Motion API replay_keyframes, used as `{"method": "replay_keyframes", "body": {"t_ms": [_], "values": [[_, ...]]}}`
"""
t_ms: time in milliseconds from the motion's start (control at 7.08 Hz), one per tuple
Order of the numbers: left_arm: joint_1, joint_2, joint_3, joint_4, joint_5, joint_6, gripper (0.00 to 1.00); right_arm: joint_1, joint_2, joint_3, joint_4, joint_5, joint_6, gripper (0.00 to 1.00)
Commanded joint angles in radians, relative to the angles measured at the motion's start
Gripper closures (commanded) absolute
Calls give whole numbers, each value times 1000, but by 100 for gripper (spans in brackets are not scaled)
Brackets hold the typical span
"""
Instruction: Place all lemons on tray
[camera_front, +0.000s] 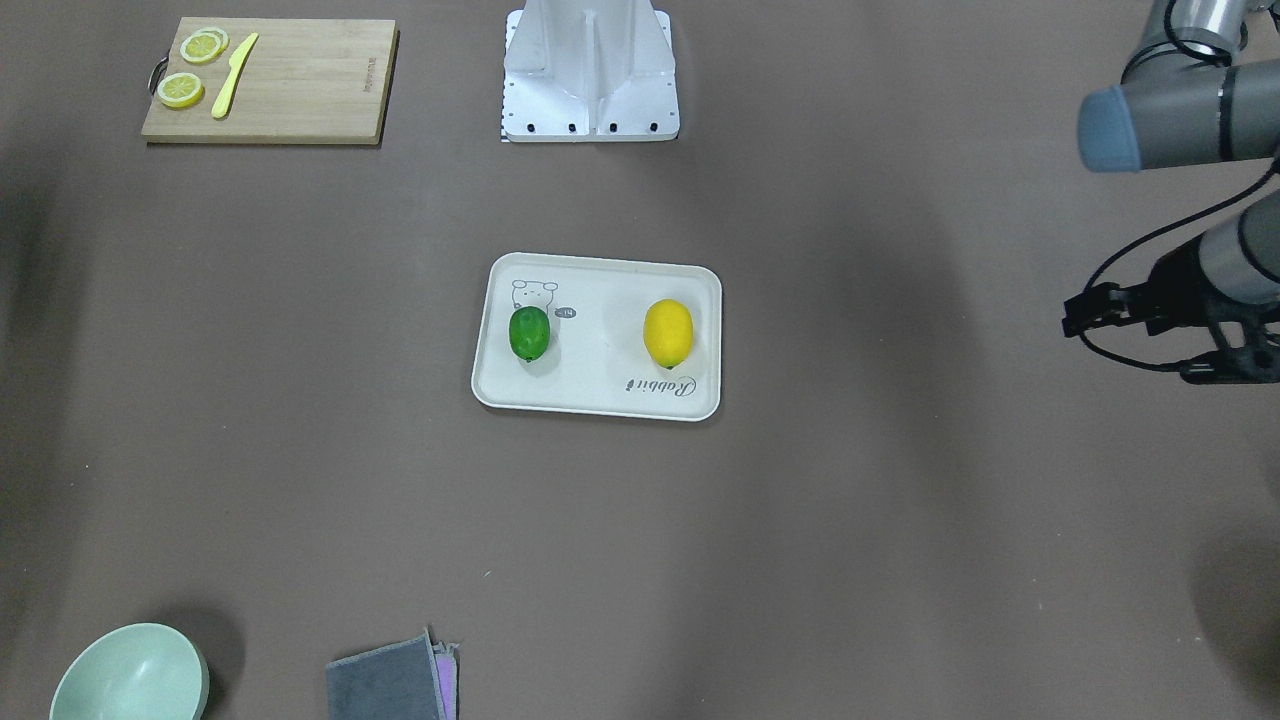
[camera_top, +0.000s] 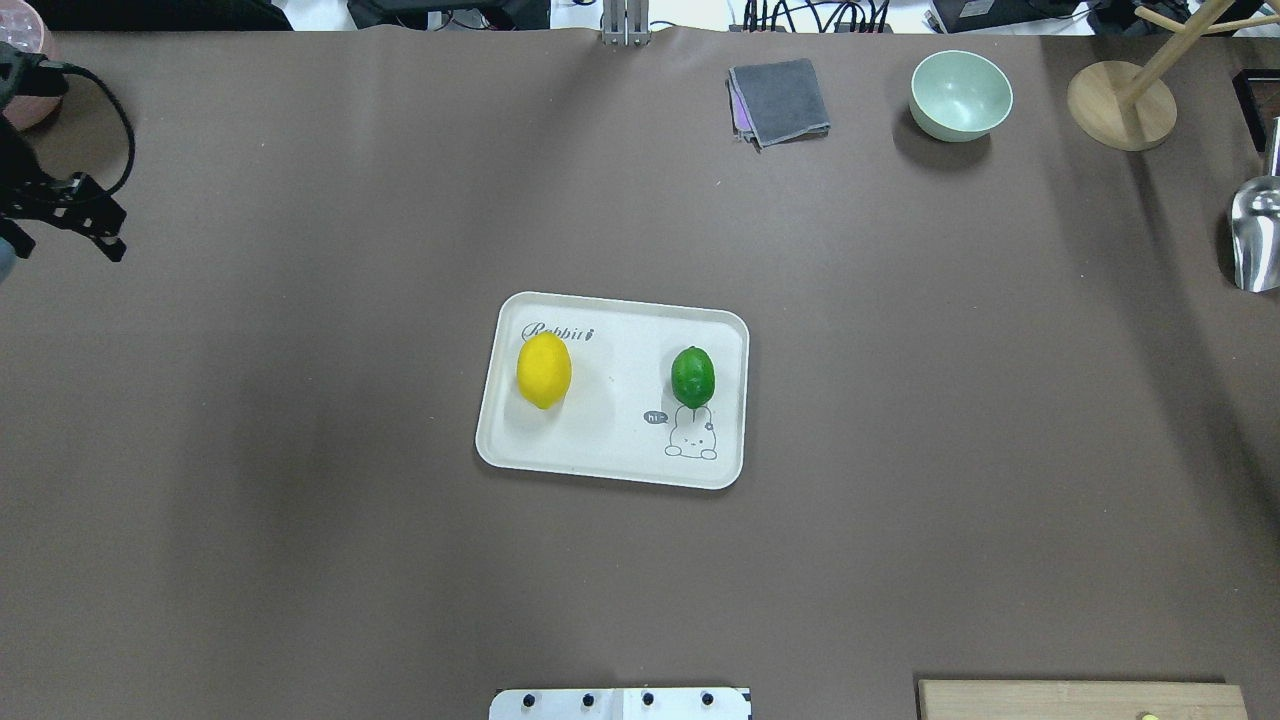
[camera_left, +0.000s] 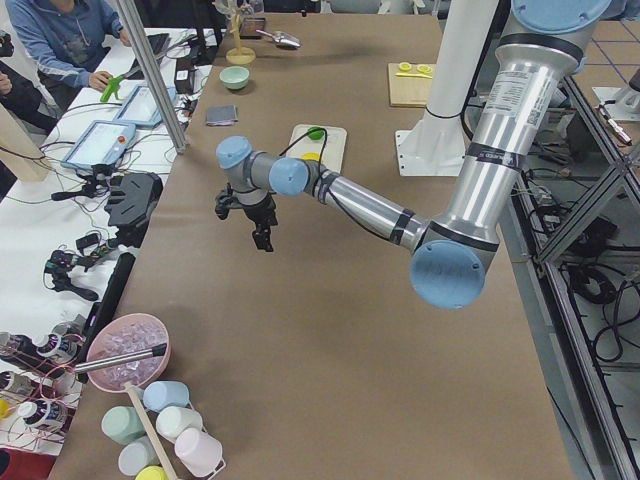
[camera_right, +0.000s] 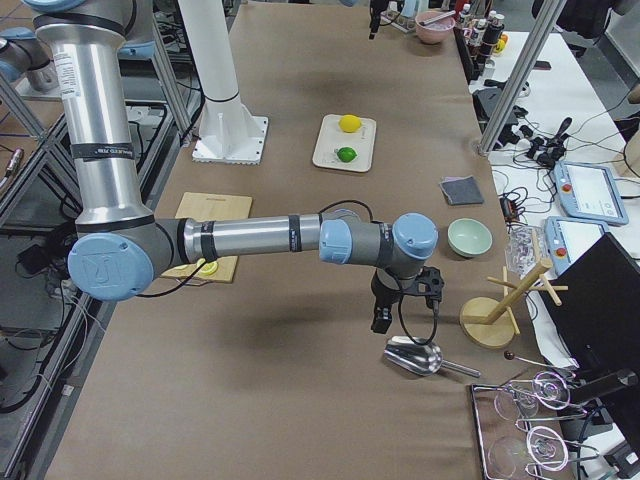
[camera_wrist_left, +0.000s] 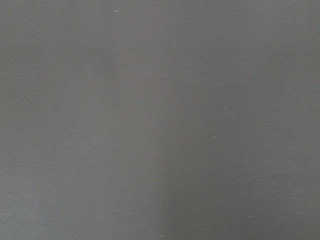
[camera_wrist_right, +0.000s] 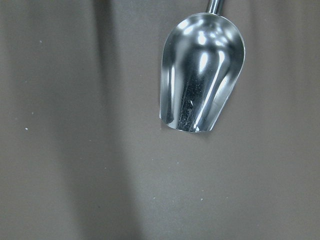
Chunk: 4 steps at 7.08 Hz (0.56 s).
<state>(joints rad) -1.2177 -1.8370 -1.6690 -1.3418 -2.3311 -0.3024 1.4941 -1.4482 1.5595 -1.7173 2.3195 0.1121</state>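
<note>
Lettering first: the tray (camera_top: 612, 440) carries the word "Rabbit" in grey script along one long side and a tiny "hi" bubble beside a line-drawn cartoon animal at the other. The stamp on the wooden cutting board (camera_front: 290, 80) is too small for me to read.

The tray is flat, cream-white and matte, a rectangle with rounded corners and a low raised rim. Both lemons lie on it, apart from each other. The yellow lemon (camera_top: 544, 370) is a glossy oval touching the script, and the green lemon (camera_top: 693, 376) is smaller, just as smooth, and sits above the drawing. The tray is well away from both of my claws, out at the middle of the brown, faintly creased tabletop.

My left claw (camera_left: 264, 238) hangs over bare tabletop, and its own camera shows only plain grey-brown surface. It is open. My right claw (camera_right: 381, 318) hovers near a polished steel scoop (camera_wrist_right: 202, 75), whose rounded, mirror-bright bowl lies on the tabletop just below it. It is open too.

Far from both claws, the board holds thin yellow lemon slices (camera_front: 181, 90) and a pale yellow plastic knife (camera_front: 233, 75).
</note>
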Motion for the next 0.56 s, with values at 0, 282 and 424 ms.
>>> {"method": "replay_keyframes", "body": {"t_ms": [0, 282, 424], "values": [[-148, 62, 90, 1, -37, 232, 2, 0, 6, 5, 1, -2, -2, 0], [-242, 128, 115, 3, -37, 365, 2, 0, 8, 5, -1, -2, -2, 1], [-285, 142, 129, 9, -36, 408, 2, -2, 8, 5, -1, -2, -2, 1]]}}
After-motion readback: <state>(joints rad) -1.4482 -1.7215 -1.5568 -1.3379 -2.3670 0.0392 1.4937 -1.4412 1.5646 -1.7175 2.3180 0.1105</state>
